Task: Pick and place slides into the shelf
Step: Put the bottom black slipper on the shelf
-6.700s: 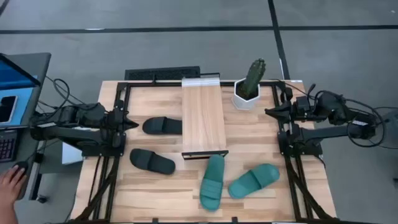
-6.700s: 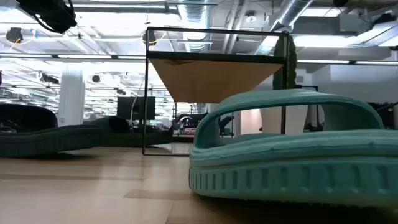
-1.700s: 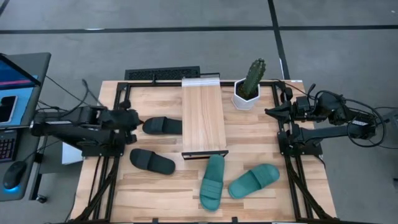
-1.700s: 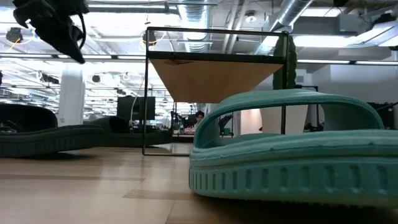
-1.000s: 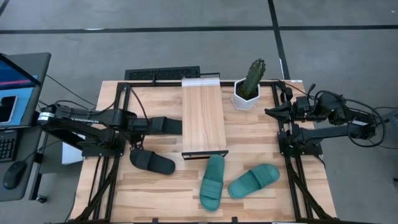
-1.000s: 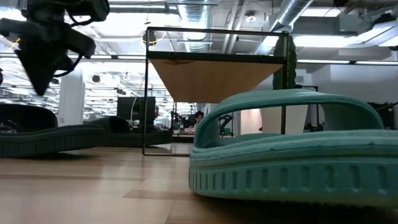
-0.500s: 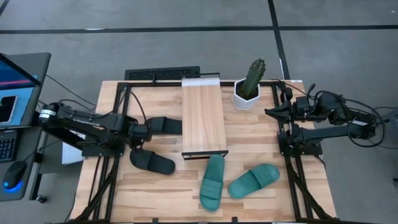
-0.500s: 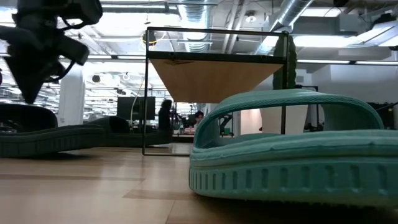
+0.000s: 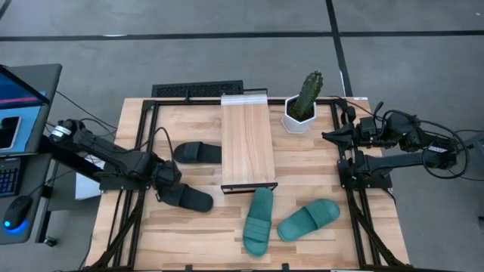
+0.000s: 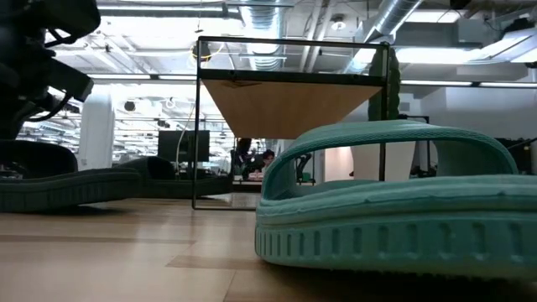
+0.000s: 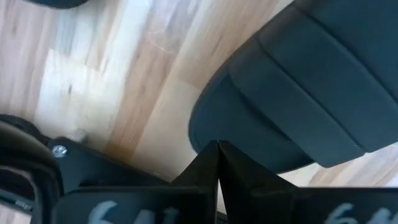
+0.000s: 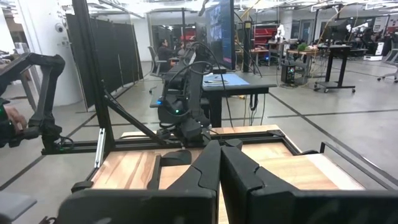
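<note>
Two black slides lie sole-down on the table left of the shelf (image 9: pixel 247 143): a far one (image 9: pixel 198 153) and a near one (image 9: pixel 187 197). Two teal slides (image 9: pixel 259 221) (image 9: pixel 308 219) lie near the front edge, one filling the low view (image 10: pixel 394 210). My left gripper (image 9: pixel 168 181) points straight down, shut, just above the near black slide's left end (image 11: pixel 273 106); the low view shows it clear of the slide (image 10: pixel 59 189). My right gripper (image 9: pixel 327 136) waits shut and level at the table's right side.
A potted cactus (image 9: pixel 304 102) stands right of the shelf's far end. Black frame rails (image 9: pixel 144 143) (image 9: pixel 349 151) run along both table sides. A keyboard (image 9: pixel 198 90) lies behind the table. Bare wood (image 9: pixel 189 234) lies in front of the black slides.
My left gripper has swung toward the table's near edge and come down, from beside the far black slide to above the near black slide's left end, rolling about its own axis as it went. It has stayed shut. The slides have not moved.
</note>
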